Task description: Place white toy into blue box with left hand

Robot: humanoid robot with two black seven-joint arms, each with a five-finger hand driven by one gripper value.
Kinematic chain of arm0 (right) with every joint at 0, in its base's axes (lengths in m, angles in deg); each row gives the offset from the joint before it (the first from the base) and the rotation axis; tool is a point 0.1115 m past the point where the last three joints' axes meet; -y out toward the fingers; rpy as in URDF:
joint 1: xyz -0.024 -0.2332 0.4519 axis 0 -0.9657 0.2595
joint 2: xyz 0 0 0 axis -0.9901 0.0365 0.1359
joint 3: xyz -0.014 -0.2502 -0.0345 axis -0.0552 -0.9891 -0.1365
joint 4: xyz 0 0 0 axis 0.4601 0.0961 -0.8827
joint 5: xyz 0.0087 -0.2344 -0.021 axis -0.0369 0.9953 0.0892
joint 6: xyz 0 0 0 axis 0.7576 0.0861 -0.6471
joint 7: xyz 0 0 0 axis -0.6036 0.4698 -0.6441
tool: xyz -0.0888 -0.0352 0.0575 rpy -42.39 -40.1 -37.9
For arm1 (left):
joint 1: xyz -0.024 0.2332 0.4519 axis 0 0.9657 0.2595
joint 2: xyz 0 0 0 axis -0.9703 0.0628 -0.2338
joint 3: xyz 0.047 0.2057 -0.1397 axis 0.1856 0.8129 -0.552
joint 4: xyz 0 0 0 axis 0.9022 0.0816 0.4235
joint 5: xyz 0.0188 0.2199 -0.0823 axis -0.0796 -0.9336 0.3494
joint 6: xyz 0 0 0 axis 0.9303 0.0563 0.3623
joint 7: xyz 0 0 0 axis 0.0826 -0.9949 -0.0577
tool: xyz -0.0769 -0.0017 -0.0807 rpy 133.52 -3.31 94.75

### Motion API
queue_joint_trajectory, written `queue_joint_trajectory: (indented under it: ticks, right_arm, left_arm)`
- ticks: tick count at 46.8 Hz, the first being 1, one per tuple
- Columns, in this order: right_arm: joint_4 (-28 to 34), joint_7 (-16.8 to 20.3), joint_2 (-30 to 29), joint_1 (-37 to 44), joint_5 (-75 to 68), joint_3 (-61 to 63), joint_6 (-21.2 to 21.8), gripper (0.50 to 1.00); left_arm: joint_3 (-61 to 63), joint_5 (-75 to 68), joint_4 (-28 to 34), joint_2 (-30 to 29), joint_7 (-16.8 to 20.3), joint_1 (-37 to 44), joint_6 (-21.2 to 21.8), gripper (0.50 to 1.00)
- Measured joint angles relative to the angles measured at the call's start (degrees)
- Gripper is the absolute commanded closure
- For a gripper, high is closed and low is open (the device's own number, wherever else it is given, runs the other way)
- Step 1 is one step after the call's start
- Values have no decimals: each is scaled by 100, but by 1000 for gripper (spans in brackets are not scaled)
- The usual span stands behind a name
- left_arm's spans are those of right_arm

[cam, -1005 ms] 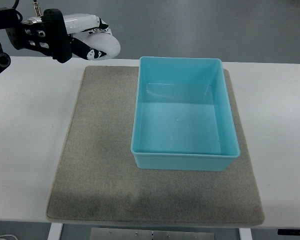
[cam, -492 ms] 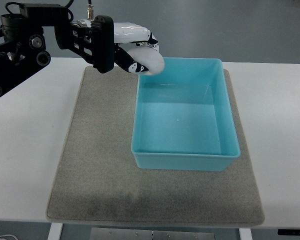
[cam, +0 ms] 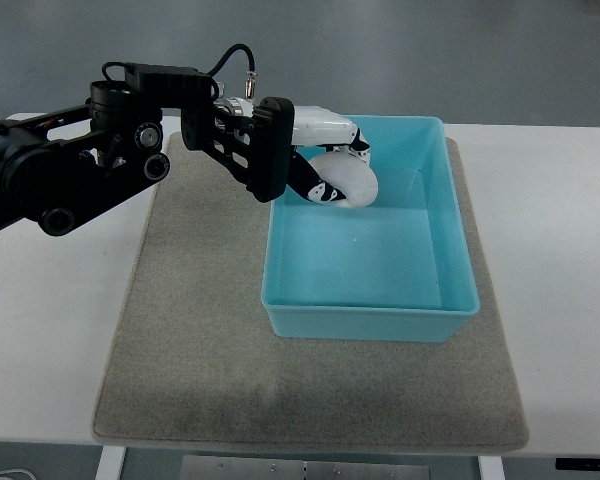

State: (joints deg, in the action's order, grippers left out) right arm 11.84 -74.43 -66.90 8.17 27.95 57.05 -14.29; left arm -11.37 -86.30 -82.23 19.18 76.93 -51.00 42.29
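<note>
The left hand [cam: 330,165], fingers curled around the white toy [cam: 346,183], hangs over the blue box [cam: 370,305] toward its eleven o'clock corner, so the carry looks done and only lowering and release remain.

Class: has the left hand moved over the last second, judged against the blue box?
Yes. The left hand, holding the white toy, moved rightward to over the blue box.
</note>
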Motion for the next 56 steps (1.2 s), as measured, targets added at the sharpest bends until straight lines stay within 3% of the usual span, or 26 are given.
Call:
queue_joint_trajectory:
  ticks: [7,11,20,26,38,56]
  right_arm:
    - [0,-1,0,2,0,0,0,562]
    - [0,0,0,0,0,0,0,564]
    - [0,-1,0,1,0,0,0,564]
    - [0,0,0,0,0,0,0,564]
    - [0,0,0,0,0,0,0,564]
    - [0,0,0,0,1,0,0,564]
  left_arm:
    - [-4,-2,85,50,-8,134,2,542]
    - [-6,0,135,108,-9,172,2,510]
    - [-58,158,207,160,-7,206,47,508]
    - [-75,570,401,154,0,167,340,506]
    - [-81,2993,815,-23,-71,77,469,508]
    - [-243,6258,1845,-396,-1000,129,172,506]
